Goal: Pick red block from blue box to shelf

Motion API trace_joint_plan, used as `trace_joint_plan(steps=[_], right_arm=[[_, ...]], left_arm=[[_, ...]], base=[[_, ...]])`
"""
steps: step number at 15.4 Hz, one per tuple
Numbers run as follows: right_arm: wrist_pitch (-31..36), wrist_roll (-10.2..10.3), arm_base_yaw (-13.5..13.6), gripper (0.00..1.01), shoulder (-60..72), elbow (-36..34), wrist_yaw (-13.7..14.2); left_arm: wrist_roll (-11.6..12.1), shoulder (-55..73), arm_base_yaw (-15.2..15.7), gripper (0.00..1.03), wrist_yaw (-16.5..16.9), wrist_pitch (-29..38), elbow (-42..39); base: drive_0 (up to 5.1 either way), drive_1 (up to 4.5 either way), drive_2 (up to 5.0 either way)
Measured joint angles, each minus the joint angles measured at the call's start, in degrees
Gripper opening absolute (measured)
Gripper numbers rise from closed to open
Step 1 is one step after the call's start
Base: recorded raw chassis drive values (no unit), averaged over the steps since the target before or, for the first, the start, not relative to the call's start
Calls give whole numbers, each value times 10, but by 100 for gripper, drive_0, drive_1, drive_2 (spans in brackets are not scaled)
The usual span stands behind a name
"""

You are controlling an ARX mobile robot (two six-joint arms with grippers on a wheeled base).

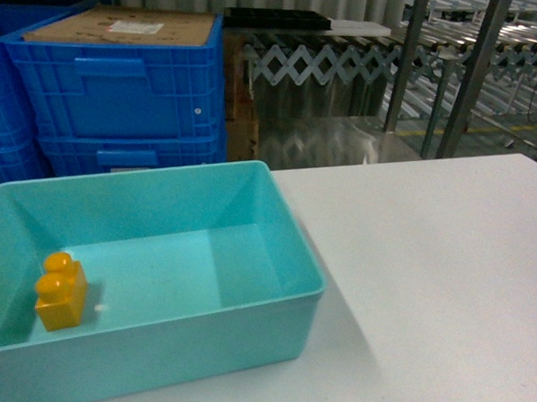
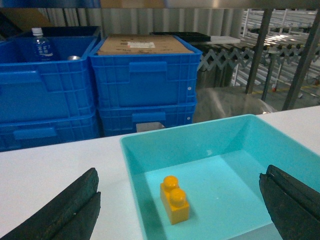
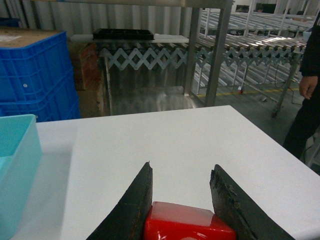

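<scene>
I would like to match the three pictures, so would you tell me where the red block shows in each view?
Head: the red block is not in view; the blue box holds only a yellow brick.
Left wrist-mounted: not in view; again only the yellow brick lies in the blue box.
Right wrist-mounted: bottom centre, the red block sits between the right gripper fingers, above the white table.
Shared landmark: the blue box, at the left edge here.

the blue box (image 1: 277,218) sits on the left of a white table (image 1: 445,264), holding a yellow two-stud brick (image 1: 61,291) near its left wall. dark blue crates (image 1: 121,94) stand stacked behind it.
</scene>
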Motion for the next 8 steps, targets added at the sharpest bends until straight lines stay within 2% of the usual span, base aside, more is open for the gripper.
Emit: trace_joint_plan(steps=[8], right_arm=[[0,0,0,29,0,0,0]], left_arm=[[0,0,0,98,0,0,0]], base=[[-155,-155,-155]])
